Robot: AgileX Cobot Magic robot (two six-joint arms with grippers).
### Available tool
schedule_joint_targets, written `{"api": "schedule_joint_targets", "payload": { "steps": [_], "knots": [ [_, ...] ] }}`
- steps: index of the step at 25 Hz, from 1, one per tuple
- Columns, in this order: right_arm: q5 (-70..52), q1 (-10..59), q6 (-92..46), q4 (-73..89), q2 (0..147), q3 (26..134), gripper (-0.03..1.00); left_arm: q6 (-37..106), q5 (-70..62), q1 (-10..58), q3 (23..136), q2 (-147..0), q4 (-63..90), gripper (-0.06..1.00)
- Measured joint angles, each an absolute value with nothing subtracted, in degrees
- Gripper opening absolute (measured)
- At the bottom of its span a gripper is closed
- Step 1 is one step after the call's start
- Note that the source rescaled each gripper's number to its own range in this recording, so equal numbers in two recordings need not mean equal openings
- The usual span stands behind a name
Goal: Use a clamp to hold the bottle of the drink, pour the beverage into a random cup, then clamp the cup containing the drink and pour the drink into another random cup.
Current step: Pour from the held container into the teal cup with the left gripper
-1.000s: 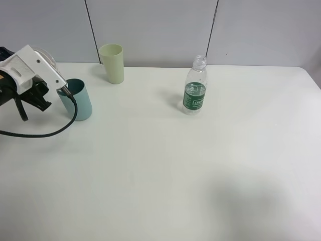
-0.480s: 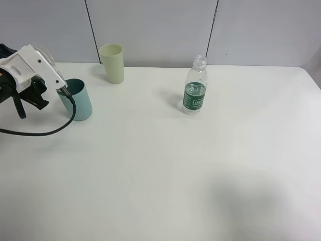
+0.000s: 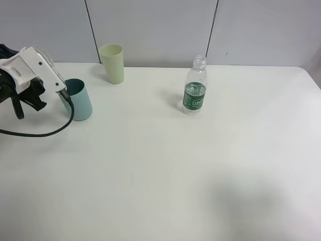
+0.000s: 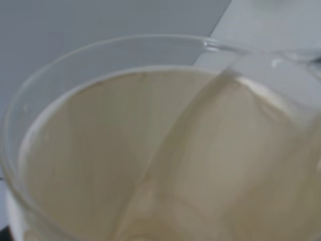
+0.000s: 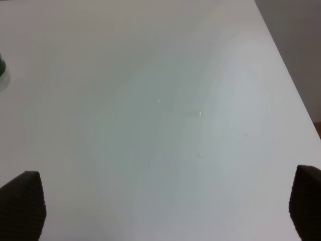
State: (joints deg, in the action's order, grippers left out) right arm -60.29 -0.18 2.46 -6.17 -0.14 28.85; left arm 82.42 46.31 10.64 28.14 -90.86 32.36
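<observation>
Hanging over the far left edge of the counter, the left fingers are sitting under a white camera mount, just beside the teal tumbler. They are pressing closed. The left wrist view is filling with the beige inside of the clear cup, so close that its rim is running out of the frame. The cup is riding in their pinch, though the fingers themselves are hiding from that camera, and in the high view the mount is covering the cup. I cannot tell whether liquid is lying in it. A black cable is looping across the counter in front of the tumbler.

The pale green tumbler is standing near the back edge, apart from the teal one. The bottle is standing upright right of the middle, also toward the back, with wide bare counter lying in front and to its right.

The right fingers are spreading wide, holding nothing, hovering over bare counter near its right edge, where a few small drops are glinting.
</observation>
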Motion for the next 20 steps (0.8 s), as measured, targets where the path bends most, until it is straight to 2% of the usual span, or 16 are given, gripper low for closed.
{"api": "schedule_joint_targets", "payload": {
  "steps": [20],
  "knots": [
    [-60.29,-0.18,2.46,-6.17,-0.14,28.85,1.00,94.01,46.50,10.64,29.44,-90.86,35.68,0.00]
  ]
}}
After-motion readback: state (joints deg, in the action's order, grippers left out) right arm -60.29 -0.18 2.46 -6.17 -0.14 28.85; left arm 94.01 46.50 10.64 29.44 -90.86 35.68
